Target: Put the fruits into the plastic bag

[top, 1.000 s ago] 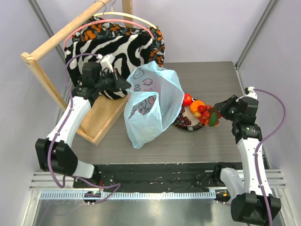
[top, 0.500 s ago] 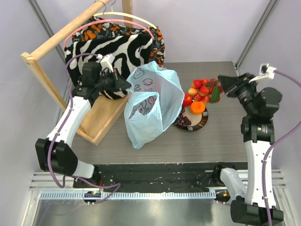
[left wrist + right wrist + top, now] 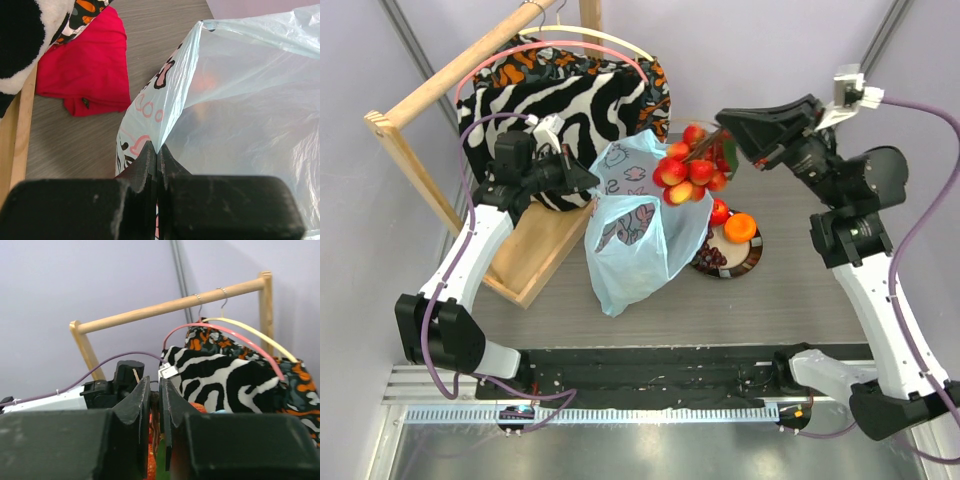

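- Left gripper [image 3: 588, 178] is clenched on the left rim of the plastic bag [image 3: 638, 235]. The left wrist view shows the fingers [image 3: 148, 157] pressed together on the thin film, holding that edge up.
- The bag stands on the tabletop [image 3: 770, 300] at mid-scene with its mouth open and facing up and to the right. Its printed side faces the near left.
- Right gripper [image 3: 728, 128] is raised at the far right of the bag and grips the bunch of little red-yellow balls [image 3: 685, 167] by its stem. In the right wrist view the jaws are almost closed on a thin stalk.
- The bunch hangs in the air over the far right edge of the bag mouth; it is not inside the bag.
- A dark round plate [image 3: 752, 262] sits on the tabletop just right of the bag.
- On the plate are a red apple [image 3: 719, 211], an orange [image 3: 740, 228] and dark purple grapes [image 3: 710, 256], the grapes on the side nearest the bag.
- A zebra-striped fabric [image 3: 575, 100] hangs on a wooden rack [image 3: 440, 78] at the far left.
- A red cloth [image 3: 87, 65] lies on the tabletop beside the bag, seen only in the left wrist view.
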Controlling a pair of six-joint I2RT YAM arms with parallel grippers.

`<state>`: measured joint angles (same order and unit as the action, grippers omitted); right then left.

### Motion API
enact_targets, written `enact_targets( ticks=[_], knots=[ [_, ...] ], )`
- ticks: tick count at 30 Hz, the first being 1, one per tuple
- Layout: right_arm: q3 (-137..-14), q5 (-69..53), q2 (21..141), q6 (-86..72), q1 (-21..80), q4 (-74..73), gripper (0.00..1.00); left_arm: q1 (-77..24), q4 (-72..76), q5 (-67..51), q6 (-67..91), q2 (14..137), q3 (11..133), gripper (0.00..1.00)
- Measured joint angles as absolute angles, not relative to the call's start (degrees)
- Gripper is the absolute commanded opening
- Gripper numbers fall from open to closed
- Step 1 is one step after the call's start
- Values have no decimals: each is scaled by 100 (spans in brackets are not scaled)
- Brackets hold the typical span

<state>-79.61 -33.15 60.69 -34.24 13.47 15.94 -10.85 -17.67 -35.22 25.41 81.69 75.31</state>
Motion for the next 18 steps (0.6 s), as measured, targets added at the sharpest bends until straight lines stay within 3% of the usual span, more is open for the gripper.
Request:
enact_targets(
  ticks=[9, 18],
  knots=[
    [-8042, -2694, 6547, -2565, 2663, 1085, 1, -1085, -1745, -3522, 2545, 8169, 7531, 0],
    [-8047, -1529, 6466, -1704, 2808, -69, 1, -1085, -1745, -3520, 2545, 8169, 7531, 0]
  ],
)
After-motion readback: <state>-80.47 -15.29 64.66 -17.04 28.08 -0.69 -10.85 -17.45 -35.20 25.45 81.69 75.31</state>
